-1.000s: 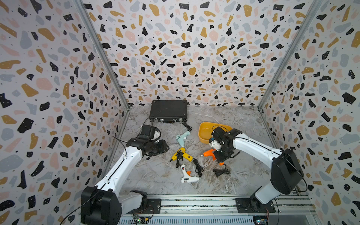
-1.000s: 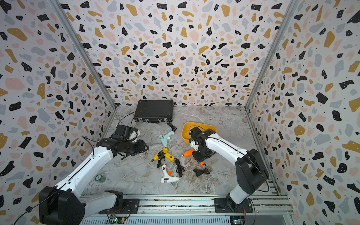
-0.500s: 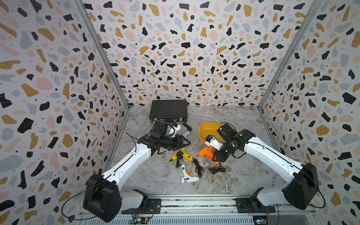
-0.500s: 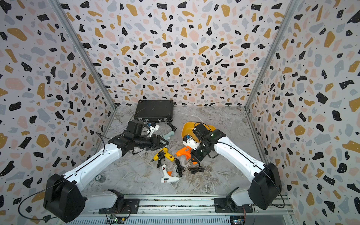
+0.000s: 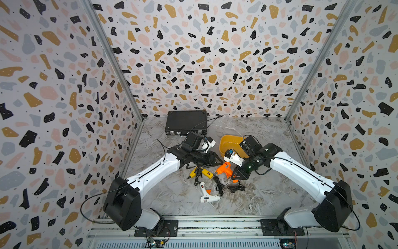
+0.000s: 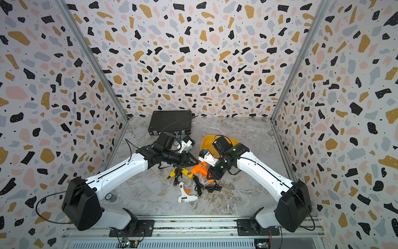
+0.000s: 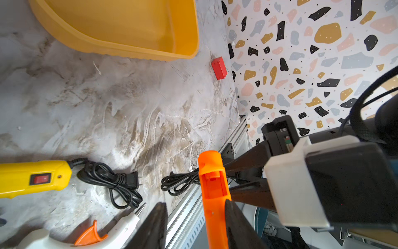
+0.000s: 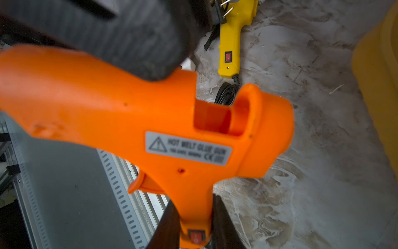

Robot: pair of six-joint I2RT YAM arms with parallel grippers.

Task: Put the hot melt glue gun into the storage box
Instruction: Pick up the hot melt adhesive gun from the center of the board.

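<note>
We see the orange moulded-plastic hot melt glue gun (image 5: 224, 170) near the middle of both top views (image 6: 199, 169). It sits just below and left of the mustard-yellow plastic storage tray (image 5: 228, 143) and outside it.

The right tool (image 5: 235, 175) is clamped on the gun's handle. At the lower centre of the right wrist view, its two dark wedge-shaped fingers (image 8: 168, 226) pinch the narrow grip beside a red rocker switch. The smooth matt barrel runs across that frame, with a silver warning label on its flank and a square slot cut into its back end.

The left tool (image 7: 195, 203) stands partly open around the barrel. At the bottom of the left wrist view, the orange body lies against one dark finger (image 7: 239, 226), with a clear gap to the other.

The tray is a shallow tub with rounded corners, a rolled rim (image 7: 129, 50) and low glossy walls. It fills the upper left of the left wrist view.

On the grey-and-brown marbled tabletop (image 5: 258, 194) lie a yellow plastic glue gun with a red switch (image 5: 202, 172) and, below it in the frame, a white pistol-shaped glue gun with an orange trigger (image 5: 207, 196). Bundled black rubbery cords (image 7: 116, 183) curl between them.

A flat black briefcase with metal latches (image 5: 186, 121) rests against the back wall, above the arms in the frame. A small red block (image 7: 219, 68) sits at the foot of the terrazzo-patterned wall (image 5: 215, 54).
</note>
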